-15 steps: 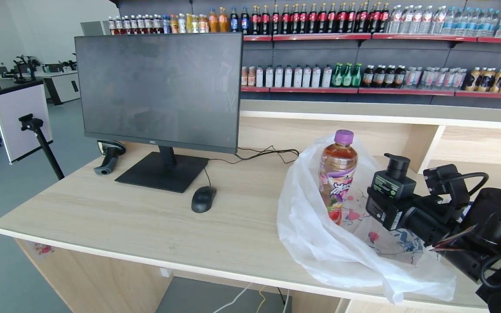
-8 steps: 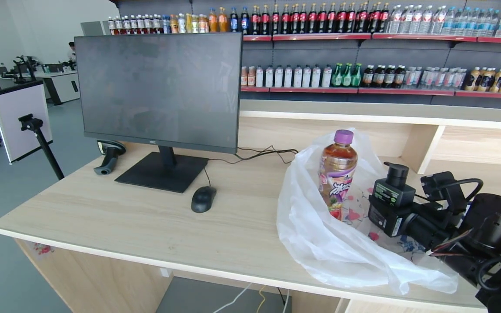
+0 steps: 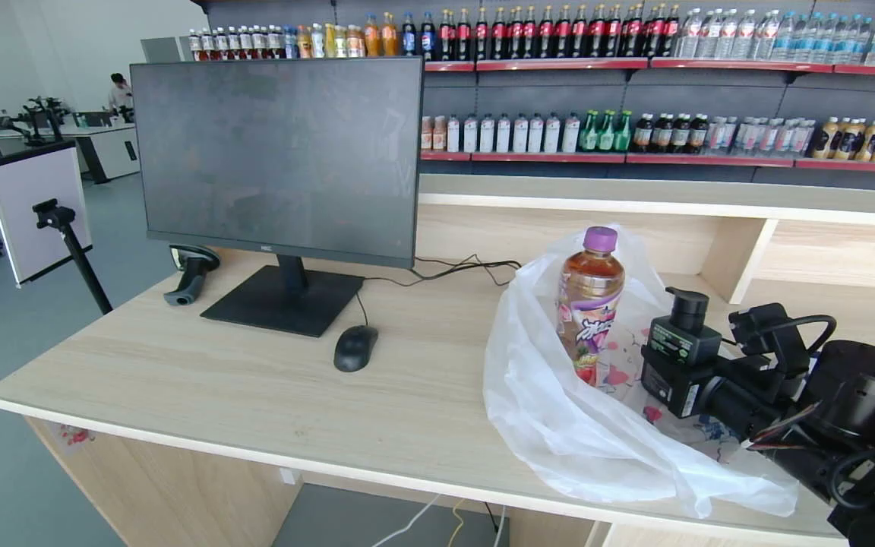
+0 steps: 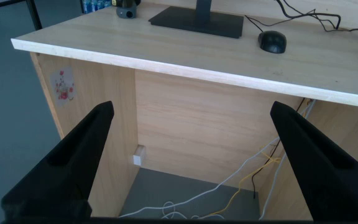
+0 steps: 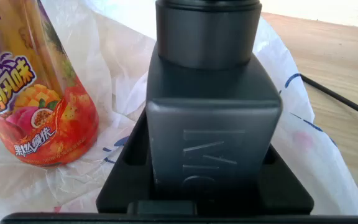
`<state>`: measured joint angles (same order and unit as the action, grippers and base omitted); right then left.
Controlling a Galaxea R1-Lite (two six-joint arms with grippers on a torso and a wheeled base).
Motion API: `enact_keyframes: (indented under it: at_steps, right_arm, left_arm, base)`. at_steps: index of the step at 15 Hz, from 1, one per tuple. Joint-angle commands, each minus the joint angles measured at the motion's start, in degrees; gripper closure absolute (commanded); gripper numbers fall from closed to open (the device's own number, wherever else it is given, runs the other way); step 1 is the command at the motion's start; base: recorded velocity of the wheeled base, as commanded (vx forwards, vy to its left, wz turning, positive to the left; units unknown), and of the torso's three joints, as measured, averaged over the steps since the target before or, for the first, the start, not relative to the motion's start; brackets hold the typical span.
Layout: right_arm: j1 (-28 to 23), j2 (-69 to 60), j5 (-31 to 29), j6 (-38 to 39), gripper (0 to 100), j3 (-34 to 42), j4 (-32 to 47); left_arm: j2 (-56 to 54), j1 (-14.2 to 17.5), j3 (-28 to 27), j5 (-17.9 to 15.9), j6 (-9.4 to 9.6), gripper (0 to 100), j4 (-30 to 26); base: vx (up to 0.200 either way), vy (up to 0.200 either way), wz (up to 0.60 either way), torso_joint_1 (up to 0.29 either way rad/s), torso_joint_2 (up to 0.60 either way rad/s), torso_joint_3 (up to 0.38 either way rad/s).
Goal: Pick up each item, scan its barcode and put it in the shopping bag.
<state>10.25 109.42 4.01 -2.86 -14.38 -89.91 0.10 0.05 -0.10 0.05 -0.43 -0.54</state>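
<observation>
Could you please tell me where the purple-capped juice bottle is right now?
In the head view, the juice bottle stands upright in the white shopping bag on the right side of the counter, right of the mouse.

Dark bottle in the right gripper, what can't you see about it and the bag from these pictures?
dark bottle: barcode not visible in right wrist view; head view label too small.
juice bottle: cap cut off at right wrist view's edge; lower side veiled by shopping bag in head view.

Bright, even light, pale sheen on the shopping bag [image 3: 582, 433], straight lines bowing at edges.
</observation>
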Motion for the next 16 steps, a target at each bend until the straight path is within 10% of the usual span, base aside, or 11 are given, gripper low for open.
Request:
enact_keyframes:
  at_steps: [1, 16]
  right_arm:
    - [0.38, -2.20, 0.03, -0.74, 100, -0.47, -0.09]
    - [5.74, 1.41, 0.12, -0.65, 100, 0.85, -0.09]
  left_arm:
    - [-0.01, 0.04, 0.01, 0.04, -0.01, 0, 0.01]
    - [-0.01, 0.04, 0.01, 0.04, -0.01, 0, 0.01]
  base:
    - [0.000, 0.000, 0.00, 0.000, 0.00, 0.000]
    - [0.000, 0.000, 0.00, 0.000, 0.00, 0.000]
